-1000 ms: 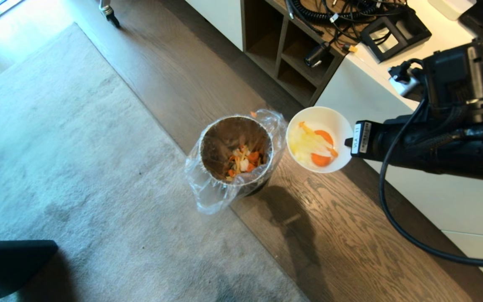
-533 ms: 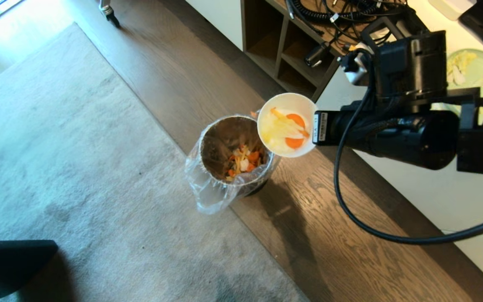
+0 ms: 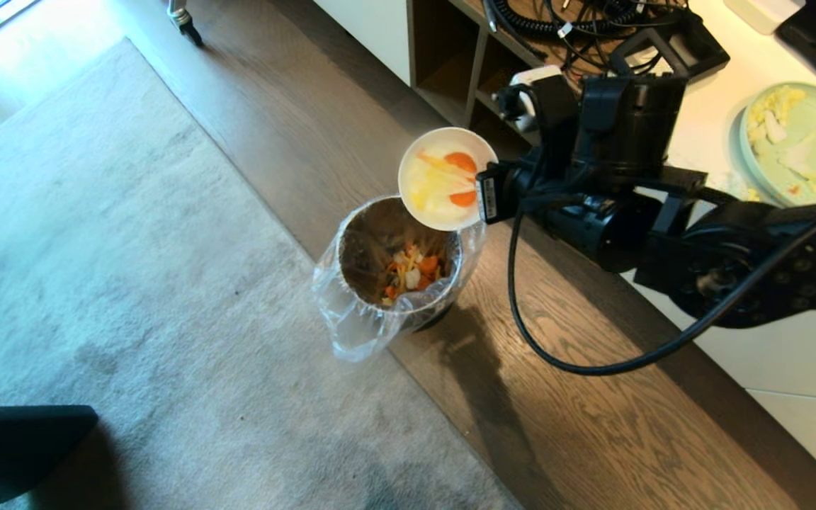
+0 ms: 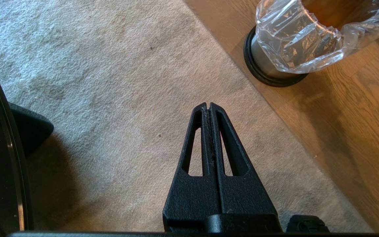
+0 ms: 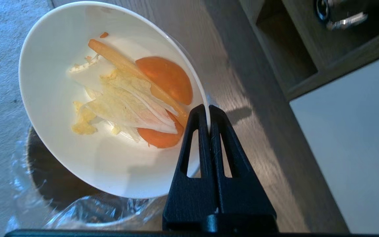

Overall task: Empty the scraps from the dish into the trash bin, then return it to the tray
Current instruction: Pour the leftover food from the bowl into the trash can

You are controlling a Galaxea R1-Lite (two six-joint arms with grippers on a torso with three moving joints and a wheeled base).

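**Bowl carried from beside the bin to over its rim**

Since one second ago the right gripper (image 3: 479, 200) has carried the dish (image 3: 443, 177) from a place beside the trash bin (image 3: 399, 262), near the white cabinet, to a place over the far edge of the bin's mouth. The bin itself has not moved.

Head view: the dish is tilted, its open side turned toward the camera, and its lower edge overlaps the bin's rim. The scraps (image 3: 450, 185), orange slices and pale yellow pieces, are still inside it. More scraps lie at the bottom of the bin. The bin stands on the wooden floor (image 3: 557, 425), at the edge of the grey carpet (image 3: 132, 283). The pale green tray (image 3: 805, 152) with some leftovers sits on the tabletop at the right.

Left wrist view: the left gripper (image 4: 208, 107) hangs above the carpet, jaws together and holding nothing. The bin's black base and its plastic liner (image 4: 294, 39) are near.

Right wrist view: the jaws are clamped on the dish's rim (image 5: 206, 108). The scraps (image 5: 137, 102) rest on the tilted inner wall, and the liner and dark mouth of the bin show under the dish.
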